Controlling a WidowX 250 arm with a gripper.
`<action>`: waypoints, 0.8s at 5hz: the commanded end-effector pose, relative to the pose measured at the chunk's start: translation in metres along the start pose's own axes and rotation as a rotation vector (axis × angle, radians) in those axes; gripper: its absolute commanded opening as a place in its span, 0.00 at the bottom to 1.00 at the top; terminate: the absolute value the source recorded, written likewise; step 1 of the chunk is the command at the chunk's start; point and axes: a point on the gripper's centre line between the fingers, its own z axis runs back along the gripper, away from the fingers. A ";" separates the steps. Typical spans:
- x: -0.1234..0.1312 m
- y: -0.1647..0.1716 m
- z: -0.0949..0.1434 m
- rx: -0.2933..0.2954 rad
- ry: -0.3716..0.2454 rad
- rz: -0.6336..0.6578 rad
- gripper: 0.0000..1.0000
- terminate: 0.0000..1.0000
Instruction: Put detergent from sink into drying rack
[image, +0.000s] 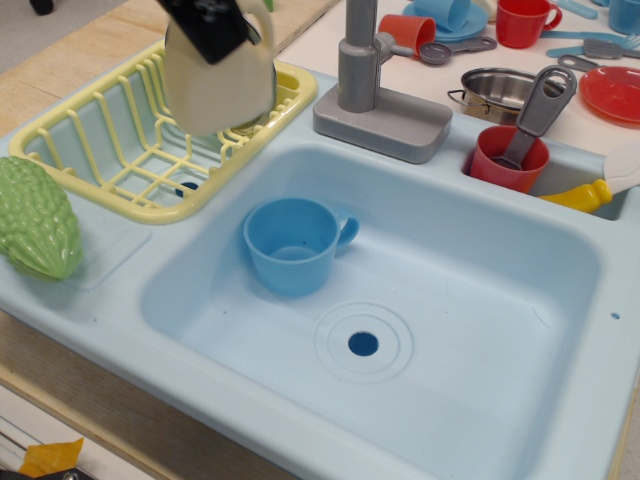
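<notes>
The cream-white detergent jug (218, 85) hangs in the air over the right part of the pale yellow drying rack (90, 130), at the upper left. My black gripper (212, 22) is shut on the jug's top, and only its lower tip shows at the frame's top edge. The light-blue sink (480, 300) fills the middle and right, with its round drain hole (363, 344) and the grey faucet (360, 60) behind it. The jug's underside is clear of the rack.
A blue cup (292, 245) stands in the sink's left part. A green bumpy vegetable (35, 220) lies left of the sink. A red cup with a grey utensil (510, 155) stands at the sink's back right. Pots, plates and cups sit behind.
</notes>
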 end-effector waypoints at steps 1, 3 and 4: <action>-0.014 0.034 0.010 -0.036 0.034 0.049 1.00 0.00; -0.014 0.034 0.010 -0.036 0.034 0.049 1.00 0.00; -0.014 0.034 0.010 -0.036 0.034 0.049 1.00 1.00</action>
